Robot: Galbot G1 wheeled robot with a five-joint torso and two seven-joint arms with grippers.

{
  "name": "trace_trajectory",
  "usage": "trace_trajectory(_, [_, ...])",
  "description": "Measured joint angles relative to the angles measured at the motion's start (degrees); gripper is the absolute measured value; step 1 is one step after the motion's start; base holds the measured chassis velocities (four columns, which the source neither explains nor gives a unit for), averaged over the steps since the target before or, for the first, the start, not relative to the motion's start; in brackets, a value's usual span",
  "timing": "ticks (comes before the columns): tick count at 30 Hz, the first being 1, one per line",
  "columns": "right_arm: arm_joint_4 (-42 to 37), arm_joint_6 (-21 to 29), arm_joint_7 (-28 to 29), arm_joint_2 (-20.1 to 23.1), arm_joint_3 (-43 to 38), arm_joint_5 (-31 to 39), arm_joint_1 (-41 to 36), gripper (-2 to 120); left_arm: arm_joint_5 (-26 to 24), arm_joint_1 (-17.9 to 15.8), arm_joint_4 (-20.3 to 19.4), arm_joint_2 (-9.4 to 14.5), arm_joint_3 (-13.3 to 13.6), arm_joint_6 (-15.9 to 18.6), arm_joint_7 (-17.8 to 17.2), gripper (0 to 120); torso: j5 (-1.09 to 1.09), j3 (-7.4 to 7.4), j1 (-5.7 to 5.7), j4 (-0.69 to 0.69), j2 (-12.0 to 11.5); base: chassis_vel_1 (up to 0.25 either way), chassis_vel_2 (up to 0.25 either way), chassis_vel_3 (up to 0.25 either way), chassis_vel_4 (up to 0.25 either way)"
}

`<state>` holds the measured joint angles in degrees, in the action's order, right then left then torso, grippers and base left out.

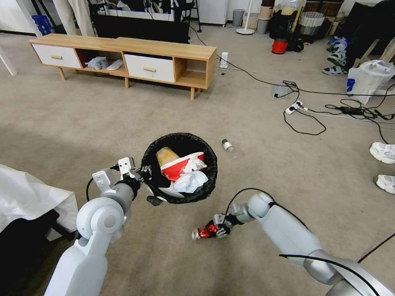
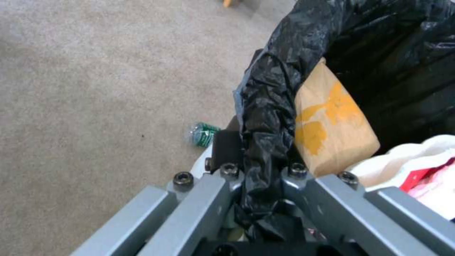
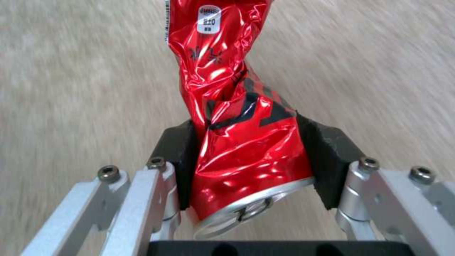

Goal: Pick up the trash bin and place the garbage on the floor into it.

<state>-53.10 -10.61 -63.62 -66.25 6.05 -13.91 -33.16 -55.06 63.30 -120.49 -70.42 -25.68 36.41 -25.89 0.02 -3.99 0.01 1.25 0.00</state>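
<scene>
The trash bin (image 1: 210,174), a white pail lined with a black bag, hangs above the carpet floor (image 1: 103,123). My left gripper (image 1: 145,174) is shut on its left rim (image 2: 263,142). Inside lie a brown cardboard piece (image 2: 332,121), a red-white carton (image 1: 181,164) and white tissue (image 1: 191,181). In front of the bin and lower, my right gripper (image 1: 212,231) is shut on a crushed red can (image 3: 237,135), its black pads pressing both sides. A clear green-labelled bottle (image 1: 227,145) lies on the floor beyond the bin, also seen as a bottle (image 2: 203,133) past the rim.
A low wooden TV cabinet (image 1: 123,57) stands at the back left. Black cables and a power strip (image 1: 294,107) cross the floor at the right. A white cloth-covered object (image 1: 29,197) sits at my near left. A person's white shoes (image 1: 382,164) are at the right edge.
</scene>
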Motion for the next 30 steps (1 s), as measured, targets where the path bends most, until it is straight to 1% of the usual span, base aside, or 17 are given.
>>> trace_trajectory(1, [0.0, 0.0, 0.0, 0.0, 0.0, 0.0, 0.0, 46, 0.0, 0.0, 0.0, 0.0, 0.0, 0.0, 0.0, 3, 0.0, 0.0, 0.0, 0.0, 0.0, 0.0, 0.0, 0.0, 0.0])
trace_trajectory(3, [-1.54, 0.01, -0.27, 2.92, -1.9, 0.76, -0.52, 46, -0.17, 0.01, -0.2, 0.34, -0.04, 0.05, -0.06, 3, 0.0, 0.0, 0.0, 0.0, 0.0, 0.0, 0.0, 0.0, 0.0])
trace_trajectory(4, [-1.54, 0.01, -0.27, 2.92, -1.9, 0.76, -0.52, 46, -0.17, 0.01, -0.2, 0.34, -0.04, 0.05, -0.06, 3, 0.0, 0.0, 0.0, 0.0, 0.0, 0.0, 0.0, 0.0, 0.0])
trace_trajectory(7, [-3.1, 0.07, -0.62, 5.96, -3.88, 1.54, -1.08, 46, -0.39, -0.13, -0.26, 0.54, -0.04, 0.12, -0.21, 3, -0.01, 0.0, 0.0, 0.01, 0.0, 0.0, 0.0, 0.0, 0.0])
trace_trajectory(8, [-3.1, 0.07, -0.62, 5.96, -3.88, 1.54, -1.08, 46, -0.39, -0.13, -0.26, 0.54, -0.04, 0.12, -0.21, 3, -0.01, 0.0, 0.0, 0.01, 0.0, 0.0, 0.0, 0.0, 0.0])
trace_trajectory(10, [-4.56, 0.14, -1.19, 8.26, -5.57, 2.45, -1.51, 46, -0.69, -0.3, -0.32, 0.64, 0.02, 0.18, -0.5, 3, 0.0, 0.0, 0.0, 0.01, 0.0, 0.0, 0.0, 0.0, 0.0])
trace_trajectory(11, [-4.56, 0.14, -1.19, 8.26, -5.57, 2.45, -1.51, 46, -0.69, -0.3, -0.32, 0.64, 0.02, 0.18, -0.5, 3, 0.0, 0.0, 0.0, 0.01, 0.0, 0.0, 0.0, 0.0, 0.0])
trace_trajectory(12, [-5.71, 0.18, -1.58, 9.84, -6.81, 3.46, -1.76, 46, -0.8, -0.34, -0.33, 0.69, 0.07, 0.22, -0.63, 3, -0.01, 0.0, 0.0, 0.01, 0.0, 0.0, 0.0, 0.0, 0.0])
trace_trajectory(14, [-7.77, 0.42, -2.33, 12.1, -8.63, 5.28, -2.12, 46, -0.86, -0.35, -0.34, 0.79, 0.17, 0.24, -0.65, 3, 0.03, 0.0, 0.0, -0.01, 0.0, 0.0, 0.0, 0.0, 0.0])
trace_trajectory(15, [-7.77, 0.42, -2.33, 12.1, -8.63, 5.28, -2.12, 46, -0.86, -0.35, -0.34, 0.79, 0.17, 0.24, -0.65, 3, 0.03, 0.0, 0.0, -0.01, 0.0, 0.0, 0.0, 0.0, 0.0])
trace_trajectory(17, [-10.45, 0.99, -2.89, 14.51, -10.76, 7.76, -2.47, 46, -0.86, -0.35, -0.31, 0.85, 0.28, 0.24, -0.65, 3, -0.03, 0.01, 0.0, -0.01, 0.0, 0.0, 0.0, 0.0, 0.0])
trace_trajectory(18, [-10.45, 0.99, -2.89, 14.51, -10.76, 7.76, -2.47, 46, -0.86, -0.35, -0.31, 0.85, 0.28, 0.24, -0.65, 3, -0.03, 0.01, 0.0, -0.01, 0.0, 0.0, 0.0, 0.0, 0.0])
trace_trajectory(21, [-14.96, 1.87, -3.62, 17.94, -14.77, 11.8, -3.4, 46, -0.95, -0.51, -0.12, 1.07, 0.42, 0.24, -0.55, 3, 0.0, 0.0, 0.0, 0.0, 0.0, 0.0, 0.0, 0.0, 0.0])
trace_trajectory(22, [-14.96, 1.87, -3.62, 17.94, -14.77, 11.8, -3.4, 46, -0.95, -0.51, -0.12, 1.07, 0.42, 0.24, -0.55, 3, 0.0, 0.0, 0.0, 0.0, 0.0, 0.0, 0.0, 0.0, 0.0])
trace_trajectory(24, [-17.73, 2.36, -3.96, 19.98, -17.76, 13.93, -4.1, 46, -1.05, -0.57, 0.01, 1.22, 0.47, 0.25, -0.48, 3, -0.01, 0.0, 0.0, 0.01, 0.0, 0.0, 0.0, 0.0, 0.0])
trace_trajectory(28, [-19.86, 2.91, -4.22, 21.21, -20.51, 15.47, -4.58, 46, -1.11, -0.6, 0.05, 1.28, 0.56, 0.25, -0.4, 3, -0.01, 0.0, 0.0, 0.01, 0.0, 0.0, 0.0, 0.0, 0.0])
trace_trajectory(30, [-22.33, 3.58, -4.43, 22.06, -23.99, 17.22, -4.86, 46, -1.19, -0.6, 0.09, 1.41, 0.67, 0.27, -0.37, 3, -0.01, 0.0, 0.0, 0.0, 0.0, 0.0, 0.0, 0.0, 0.0])
